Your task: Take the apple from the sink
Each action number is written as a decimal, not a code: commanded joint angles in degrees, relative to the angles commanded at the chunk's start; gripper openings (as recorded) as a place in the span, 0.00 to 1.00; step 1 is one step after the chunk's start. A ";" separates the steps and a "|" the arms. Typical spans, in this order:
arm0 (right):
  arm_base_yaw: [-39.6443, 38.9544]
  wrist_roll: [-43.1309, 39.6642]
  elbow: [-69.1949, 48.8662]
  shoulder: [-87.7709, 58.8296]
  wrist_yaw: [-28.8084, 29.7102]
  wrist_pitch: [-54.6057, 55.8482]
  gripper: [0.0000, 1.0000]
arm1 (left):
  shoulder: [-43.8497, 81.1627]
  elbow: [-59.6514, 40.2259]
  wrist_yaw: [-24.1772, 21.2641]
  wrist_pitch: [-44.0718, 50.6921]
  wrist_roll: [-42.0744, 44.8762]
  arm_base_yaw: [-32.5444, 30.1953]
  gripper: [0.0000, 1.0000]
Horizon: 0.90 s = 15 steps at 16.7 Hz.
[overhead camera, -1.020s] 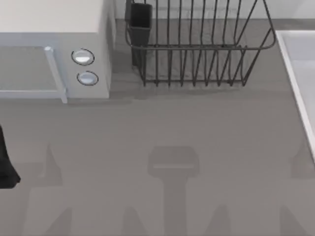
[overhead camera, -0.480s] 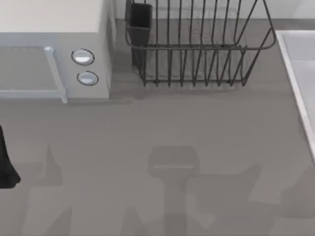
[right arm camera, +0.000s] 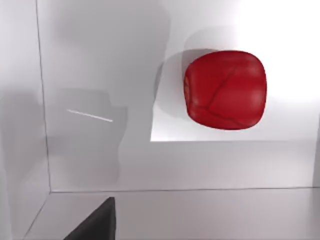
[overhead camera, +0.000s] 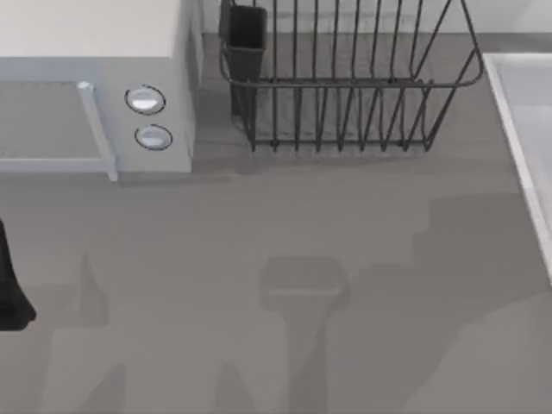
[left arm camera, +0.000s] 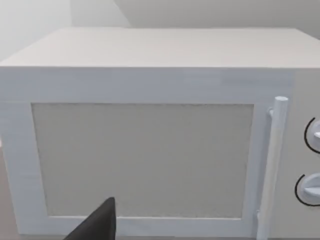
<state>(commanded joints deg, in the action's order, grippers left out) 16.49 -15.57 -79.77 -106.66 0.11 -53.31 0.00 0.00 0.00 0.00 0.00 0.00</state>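
Status, top view, left to right:

- Left arm [overhead camera: 10, 289]: black link at the 9 o'clock edge of the flat grey table [overhead camera: 259, 224], parked. Left gripper [left arm camera: 97, 226] shows as one dark wedge in the left wrist view. Can't tell its grip state.
- White box-shaped microwave [overhead camera: 95, 39] at 10 o'clock. It has a pale bar handle [overhead camera: 97, 129] down the door's right side, and two round silver knobs [overhead camera: 145, 100] stacked just beside the handle. The left wrist camera faces the door square on, and the door is closed.
- Black wire dish rack [overhead camera: 345, 82] at 12 to 1 o'clock, standing on the table, with a dark rectangular cup holder [overhead camera: 246, 39] on its left end. A gap separates it from the microwave.
- Shadows: a T-shaped one at 6 o'clock and a broad, stepped one from 4 to 5 o'clock.
- Large pale grey-white rectangular sink [overhead camera: 517, 129] at the 3 o'clock edge. Its raised rim runs at a slant.
- Small glossy red blocky apple [right arm camera: 225, 89] lies on the sink floor, partly in a bright patch, touching no wall in view.
- Right gripper [right arm camera: 97, 226] hangs over the basin, camera looking down at the apple and well apart from it. One dark wedge shows. Grip state: can't tell.
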 joint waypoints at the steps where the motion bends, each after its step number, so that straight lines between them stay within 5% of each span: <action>1: 0.55 -0.52 -2.66 -3.68 0.00 -1.78 1.00 | 0.00 0.00 0.00 0.00 0.00 0.00 1.00; 15: 1.76 -1.83 -7.80 -15.85 0.05 -2.37 1.00 | 0.00 0.00 0.00 0.00 0.00 0.00 1.00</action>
<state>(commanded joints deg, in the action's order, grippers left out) 18.25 -17.40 -87.57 -122.51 0.16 -55.68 0.00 0.00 0.00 0.00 0.00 0.00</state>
